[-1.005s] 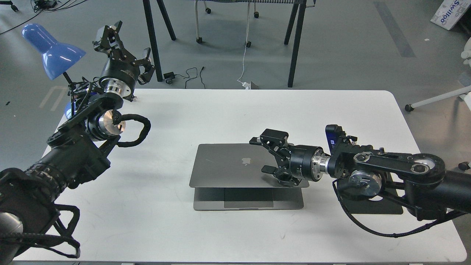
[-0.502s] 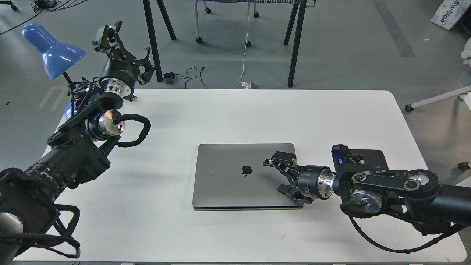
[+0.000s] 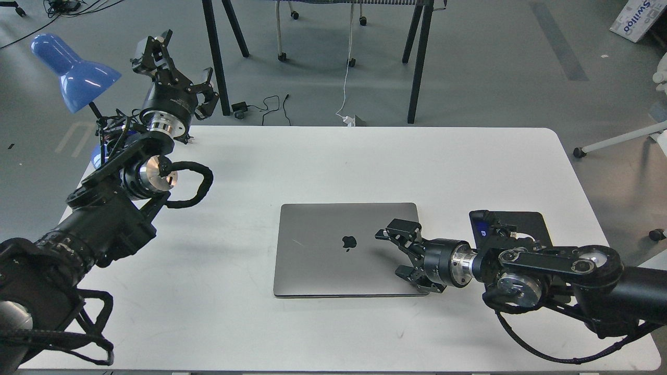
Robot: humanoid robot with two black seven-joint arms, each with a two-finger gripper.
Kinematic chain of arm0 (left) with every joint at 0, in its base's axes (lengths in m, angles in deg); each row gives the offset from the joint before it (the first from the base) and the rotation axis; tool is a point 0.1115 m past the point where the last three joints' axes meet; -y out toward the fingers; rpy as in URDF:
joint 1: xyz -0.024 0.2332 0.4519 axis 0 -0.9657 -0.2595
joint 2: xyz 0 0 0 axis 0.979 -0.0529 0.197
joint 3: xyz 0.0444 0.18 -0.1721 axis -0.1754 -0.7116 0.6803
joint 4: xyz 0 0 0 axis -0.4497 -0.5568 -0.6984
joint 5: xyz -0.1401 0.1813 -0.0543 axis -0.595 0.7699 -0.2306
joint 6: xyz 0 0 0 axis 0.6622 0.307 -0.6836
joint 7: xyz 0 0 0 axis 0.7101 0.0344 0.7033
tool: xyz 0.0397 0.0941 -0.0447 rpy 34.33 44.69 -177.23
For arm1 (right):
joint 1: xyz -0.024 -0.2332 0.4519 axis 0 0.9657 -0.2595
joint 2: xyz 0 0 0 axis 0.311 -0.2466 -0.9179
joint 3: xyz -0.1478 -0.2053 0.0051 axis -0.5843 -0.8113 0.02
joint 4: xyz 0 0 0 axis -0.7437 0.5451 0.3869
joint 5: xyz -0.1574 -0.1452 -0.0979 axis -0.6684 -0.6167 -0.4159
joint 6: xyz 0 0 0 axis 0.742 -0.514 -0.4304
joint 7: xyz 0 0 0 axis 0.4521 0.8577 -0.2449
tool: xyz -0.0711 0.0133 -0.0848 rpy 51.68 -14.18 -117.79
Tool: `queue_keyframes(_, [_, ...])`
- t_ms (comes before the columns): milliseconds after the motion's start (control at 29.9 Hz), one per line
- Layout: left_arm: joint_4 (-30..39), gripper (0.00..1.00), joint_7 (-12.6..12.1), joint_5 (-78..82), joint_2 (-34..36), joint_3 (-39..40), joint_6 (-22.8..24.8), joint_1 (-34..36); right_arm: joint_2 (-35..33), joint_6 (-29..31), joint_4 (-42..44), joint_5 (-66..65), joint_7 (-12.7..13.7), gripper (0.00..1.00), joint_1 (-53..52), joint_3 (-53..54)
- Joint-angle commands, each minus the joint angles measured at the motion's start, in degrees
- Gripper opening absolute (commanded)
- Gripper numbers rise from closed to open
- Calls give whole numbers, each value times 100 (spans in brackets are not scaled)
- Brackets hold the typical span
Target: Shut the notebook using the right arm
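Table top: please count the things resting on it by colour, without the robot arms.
Grey: 1, the closed notebook
Black: 1, the mouse pad, partly hidden behind the right arm
Blue: 1, the lamp at the table's left far corner
Total: 3

Both arms are black and jointed, the right arm (image 3: 563, 268) and left arm (image 3: 94, 219) each with silver wrist rings, black cable loops, and finger tools.
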Motion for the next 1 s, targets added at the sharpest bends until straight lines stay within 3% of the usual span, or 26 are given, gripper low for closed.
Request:
queue_keyframes(0, [0,100,0,0,0,0,0,0,-47,1,34,-1,-21,100,-49,226])
queue_keyframes(569, [0,100,0,0,0,0,0,0,-56,142,201,-1,-56,100,-216,3600])
queue_keyframes(971, [0,100,0,0,-9,-18,0,-9,111,1627,1528,139,-56,100,-173,5297])
